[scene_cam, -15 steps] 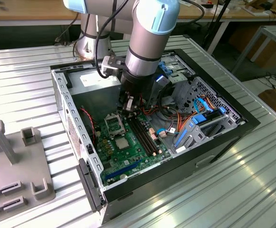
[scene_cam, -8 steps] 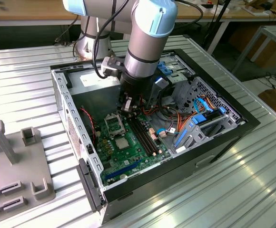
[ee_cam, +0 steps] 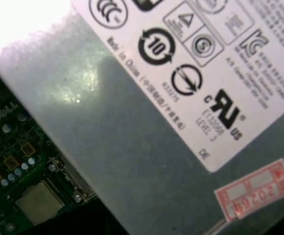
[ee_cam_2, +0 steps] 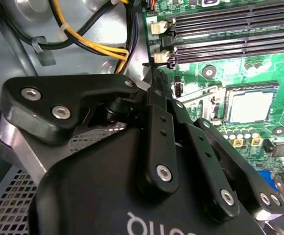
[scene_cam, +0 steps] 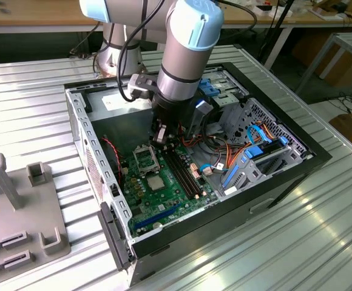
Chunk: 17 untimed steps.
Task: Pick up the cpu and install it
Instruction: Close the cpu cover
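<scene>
Gripper (scene_cam: pixel 159 134): hanging inside the open computer case (scene_cam: pixel 79 112), low over the green motherboard (scene_cam: pixel 164 197), near the grey power-supply box (ee_cam: pixel 147 147).
Fingers (ee_cam_2: pixel 157 127): lying closed against each other, meeting at one narrow tip in the second wrist view.
Cpu (scene_cam: pixel 144 159): lying flat on the motherboard, just beside the long black memory slots (scene_cam: pixel 185 173); seeming apart from the gripper tip, a little nearer the exterior view's camera.
Case: standing on the ribbed metal table (scene_cam: pixel 36 91).
</scene>
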Each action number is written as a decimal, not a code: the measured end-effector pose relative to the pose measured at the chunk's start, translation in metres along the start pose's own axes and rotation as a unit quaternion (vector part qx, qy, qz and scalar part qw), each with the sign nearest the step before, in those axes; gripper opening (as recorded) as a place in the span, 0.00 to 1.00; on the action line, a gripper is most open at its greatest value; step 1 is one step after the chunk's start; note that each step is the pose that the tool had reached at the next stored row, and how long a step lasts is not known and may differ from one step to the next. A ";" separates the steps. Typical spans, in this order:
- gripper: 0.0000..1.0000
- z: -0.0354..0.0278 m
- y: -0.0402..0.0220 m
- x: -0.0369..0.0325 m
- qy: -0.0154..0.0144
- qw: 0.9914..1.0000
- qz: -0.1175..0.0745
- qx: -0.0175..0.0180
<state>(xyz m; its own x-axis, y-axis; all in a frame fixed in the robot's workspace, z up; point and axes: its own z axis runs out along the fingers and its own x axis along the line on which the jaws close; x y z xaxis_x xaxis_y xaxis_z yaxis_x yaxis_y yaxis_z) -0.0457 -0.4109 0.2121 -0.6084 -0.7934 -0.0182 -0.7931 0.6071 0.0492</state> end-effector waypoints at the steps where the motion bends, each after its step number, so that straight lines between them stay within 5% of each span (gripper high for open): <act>1: 0.11 0.0006 0.0002 0.0002 -0.001 1.000 0.000 0.000; 14: 0.11 -0.0034 0.0027 0.0021 -0.001 1.000 -0.001 -0.001; 17: 0.11 -0.0040 0.0028 0.0022 0.006 1.000 -0.001 0.005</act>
<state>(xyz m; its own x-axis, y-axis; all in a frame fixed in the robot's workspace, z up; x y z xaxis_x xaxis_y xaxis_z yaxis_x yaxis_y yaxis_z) -0.0492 -0.4111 0.2162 -0.6070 -0.7947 -0.0061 -0.7942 0.6063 0.0399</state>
